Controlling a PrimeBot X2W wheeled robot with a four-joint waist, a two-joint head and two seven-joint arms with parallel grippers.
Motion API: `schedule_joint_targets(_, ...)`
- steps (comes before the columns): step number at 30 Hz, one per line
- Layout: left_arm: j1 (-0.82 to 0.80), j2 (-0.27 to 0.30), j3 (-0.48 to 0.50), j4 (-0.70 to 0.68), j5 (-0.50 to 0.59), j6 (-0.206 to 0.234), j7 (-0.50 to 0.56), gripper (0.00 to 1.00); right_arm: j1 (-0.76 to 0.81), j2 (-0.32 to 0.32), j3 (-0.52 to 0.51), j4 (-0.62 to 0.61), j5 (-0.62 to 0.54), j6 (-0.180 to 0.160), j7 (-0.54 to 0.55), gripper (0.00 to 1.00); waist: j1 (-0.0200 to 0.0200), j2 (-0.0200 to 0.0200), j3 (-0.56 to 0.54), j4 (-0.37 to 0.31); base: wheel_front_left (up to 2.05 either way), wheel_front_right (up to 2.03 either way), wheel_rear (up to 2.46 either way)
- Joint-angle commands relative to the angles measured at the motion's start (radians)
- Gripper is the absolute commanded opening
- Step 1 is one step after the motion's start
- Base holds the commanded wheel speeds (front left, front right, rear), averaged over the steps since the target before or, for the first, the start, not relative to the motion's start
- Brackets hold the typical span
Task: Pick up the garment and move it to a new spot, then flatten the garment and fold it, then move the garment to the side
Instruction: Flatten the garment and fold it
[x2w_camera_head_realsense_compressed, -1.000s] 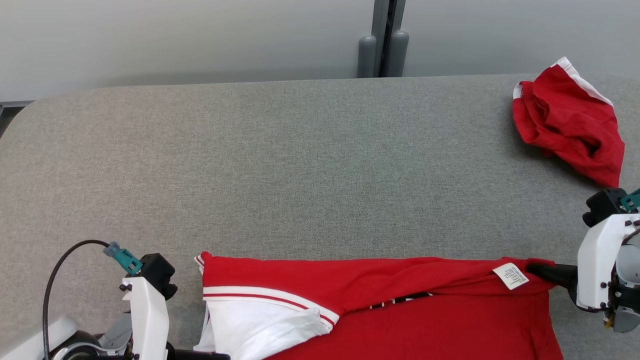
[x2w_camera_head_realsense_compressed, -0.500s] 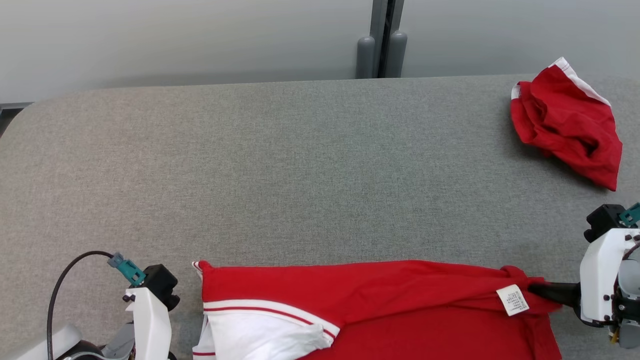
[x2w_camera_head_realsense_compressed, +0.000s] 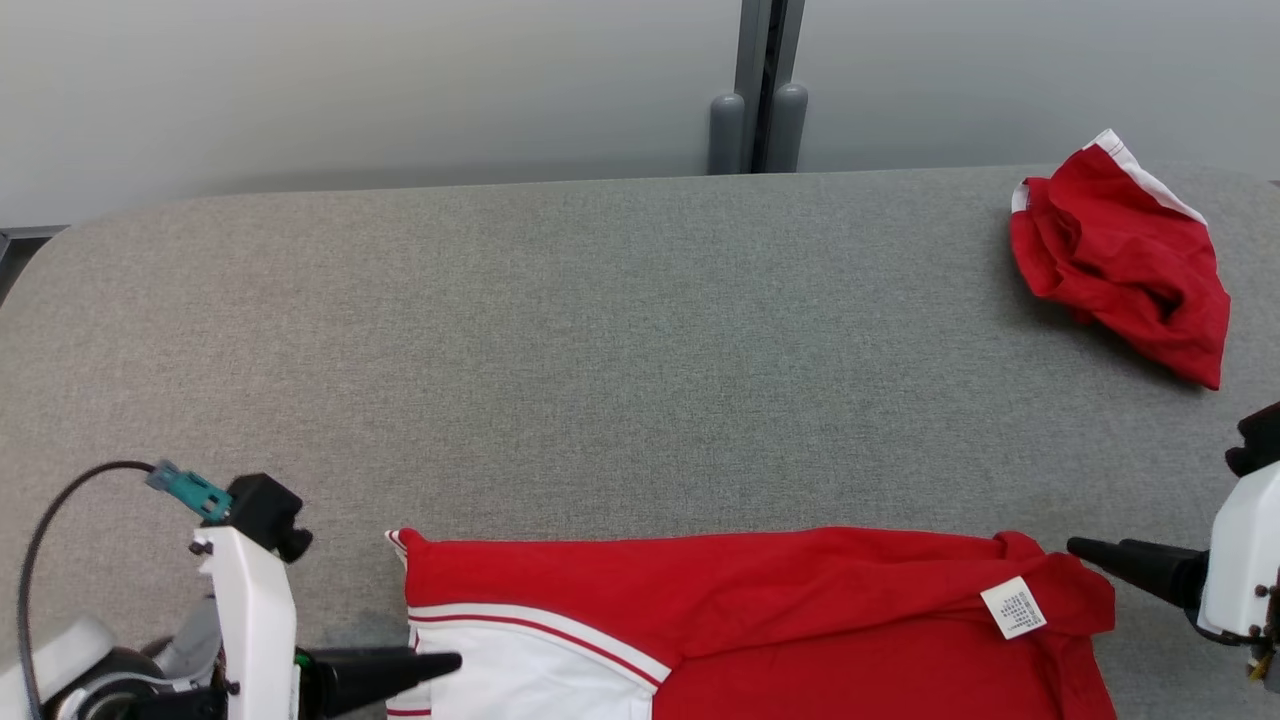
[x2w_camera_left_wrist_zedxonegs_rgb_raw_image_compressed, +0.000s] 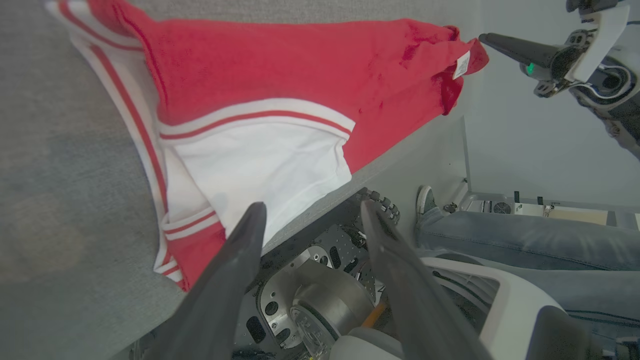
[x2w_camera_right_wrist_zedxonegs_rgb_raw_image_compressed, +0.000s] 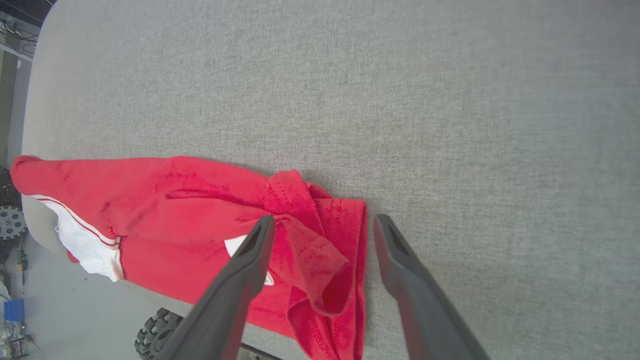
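The garment (x2w_camera_head_realsense_compressed: 760, 610) is red with a white panel and striped trim. It lies spread along the near edge of the grey table (x2w_camera_head_realsense_compressed: 600, 350), and its lower part hangs over that edge. My left gripper (x2w_camera_head_realsense_compressed: 450, 662) points at its white left end; in the left wrist view this left gripper (x2w_camera_left_wrist_zedxonegs_rgb_raw_image_compressed: 312, 212) is open, just off the white panel (x2w_camera_left_wrist_zedxonegs_rgb_raw_image_compressed: 260, 160). My right gripper (x2w_camera_head_realsense_compressed: 1078, 547) sits a little right of the corner with the white label (x2w_camera_head_realsense_compressed: 1012, 607). In the right wrist view the right gripper (x2w_camera_right_wrist_zedxonegs_rgb_raw_image_compressed: 325, 222) is open above the bunched red hem (x2w_camera_right_wrist_zedxonegs_rgb_raw_image_compressed: 320, 250), holding nothing.
A second red garment (x2w_camera_head_realsense_compressed: 1115, 255) lies crumpled at the table's back right. A person's leg in jeans (x2w_camera_left_wrist_zedxonegs_rgb_raw_image_compressed: 525, 235) and my wheeled base (x2w_camera_left_wrist_zedxonegs_rgb_raw_image_compressed: 310, 280) show below the table edge. Bare grey table stretches across the middle and back.
Both grippers have opened and let go of the garment. The right one has drawn back from the labelled corner, which now lies loose; the left fingers have come into the head view.
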Motion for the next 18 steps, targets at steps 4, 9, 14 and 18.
schedule_joint_targets(4,-0.027,0.027,0.062,-0.021,0.02,-0.017,-0.085,1.0,0.026,-0.052,-0.037,-0.051,0.026,0.0,-0.078,1.0,0.0,0.0,-0.003,0.003,0.0,0.0,0.0)
schedule_joint_targets(9,-0.04,0.038,0.127,-0.028,0.077,-0.026,-0.225,1.0,0.037,-0.112,-0.084,-0.113,0.024,0.0,-0.218,1.0,0.0,0.0,-0.005,0.005,0.0,0.0,0.0)
schedule_joint_targets(14,-0.023,0.023,0.178,-0.017,0.148,-0.024,-0.388,1.0,0.054,-0.14,-0.115,-0.126,0.011,0.0,-0.364,1.0,0.0,0.0,-0.009,0.001,0.0,0.0,0.0)
schedule_joint_targets(18,0.015,0.004,0.193,-0.016,0.212,-0.003,-0.506,1.0,0.081,-0.109,-0.124,-0.091,0.003,0.0,-0.481,1.0,0.0,0.0,-0.02,0.0,0.0,0.0,0.0)
